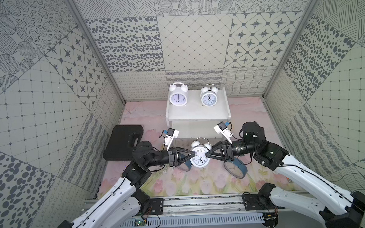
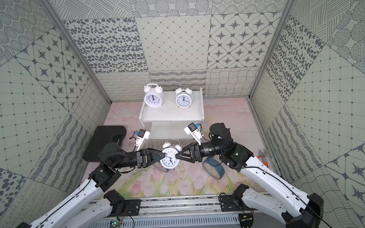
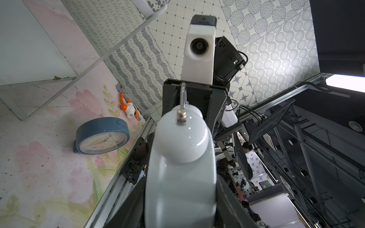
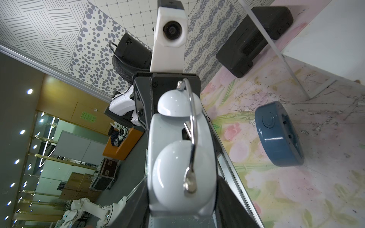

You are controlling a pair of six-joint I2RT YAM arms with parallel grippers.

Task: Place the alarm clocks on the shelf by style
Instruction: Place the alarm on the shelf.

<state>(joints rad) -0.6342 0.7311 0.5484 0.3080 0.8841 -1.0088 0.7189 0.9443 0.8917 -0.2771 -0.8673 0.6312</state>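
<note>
Grey patterned walls point(image 1: 50, 103) close in a flower-printed pink surface point(image 1: 180, 186). At its far side stands the white two-tier shelf point(image 1: 196, 114) with raised side panels. On its top tier two small white twin-bell alarm clocks stand upright and apart, one clock point(image 1: 177, 97) near the left panel and the other clock point(image 1: 209, 98) near the right panel. So two of the three pieces of this style are placed, I think.

The third white twin-bell clock point(image 1: 199, 155) is in the air in front of the shelf, its dial facing the top camera, between both arms. The left end effector point(image 1: 193, 154) is clenched on it across its thickness. The right end effector point(image 1: 207, 155) has its fingers point(image 4: 225, 201) along both faces of the same clock, but I cannot tell whether they press. It looks like a handover.

Left to do are this clock and the two flat round blue-cased clocks with cream dials, both on the surface. One blue clock point(image 3: 102, 136) stands tilted near the right arm. The second blue clock point(image 4: 276, 136) stands on its edge near the left arm, not far from a flat black plastic case point(image 1: 123, 142). The lower tier looks free for them.
</note>
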